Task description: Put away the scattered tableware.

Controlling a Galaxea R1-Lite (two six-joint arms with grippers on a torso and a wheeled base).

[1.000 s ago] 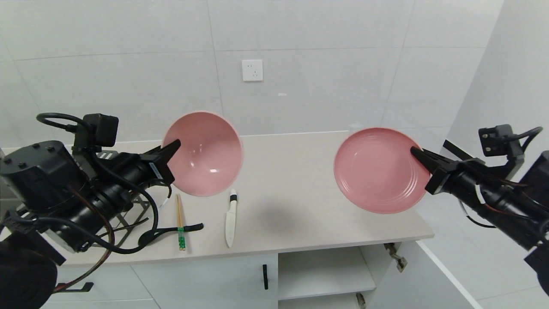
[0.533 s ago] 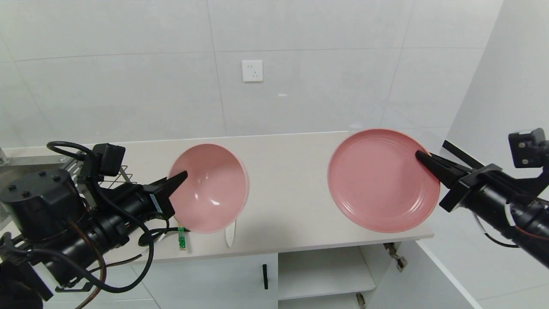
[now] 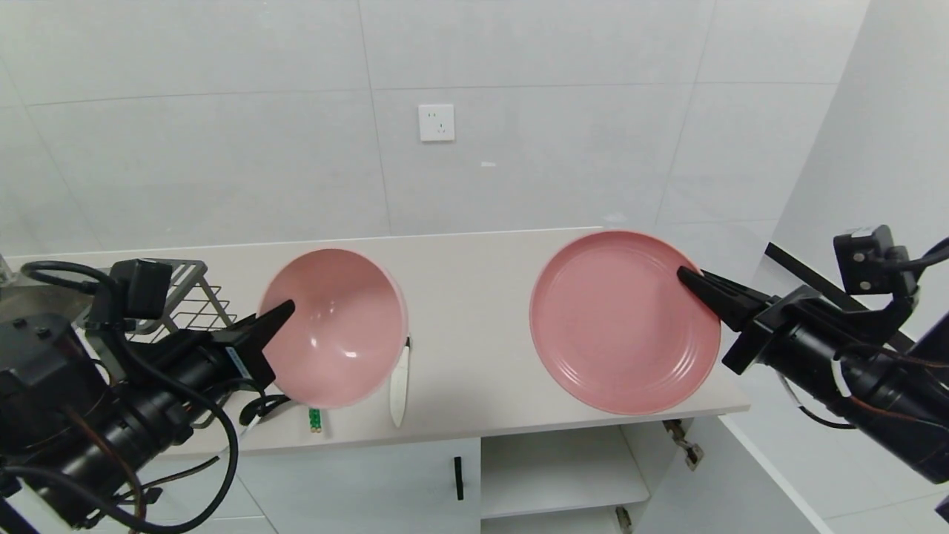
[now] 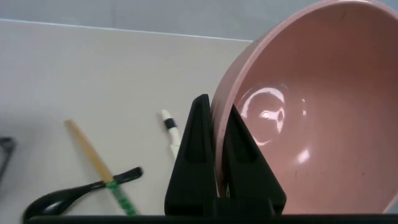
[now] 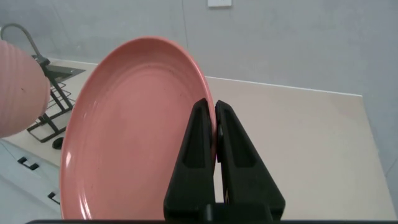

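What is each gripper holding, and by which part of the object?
The left gripper is shut on the rim of the pink bowl; the right gripper is shut on the rim of the pink plate. Both dishes are tilted.

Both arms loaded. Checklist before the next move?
1. Hold by left gripper on bowl rim: ok, shut.
2. Hold by right gripper on plate rim: ok, shut.
3. Gap between bowl and plate: ok, well apart.
4. Bowl clear of knife and chopsticks beneath: ok, held well above them.
5. Free slots in rack: ok, the part in view is empty.
6. Cleared counter: not ok; knife, chopsticks and spoon lie there.
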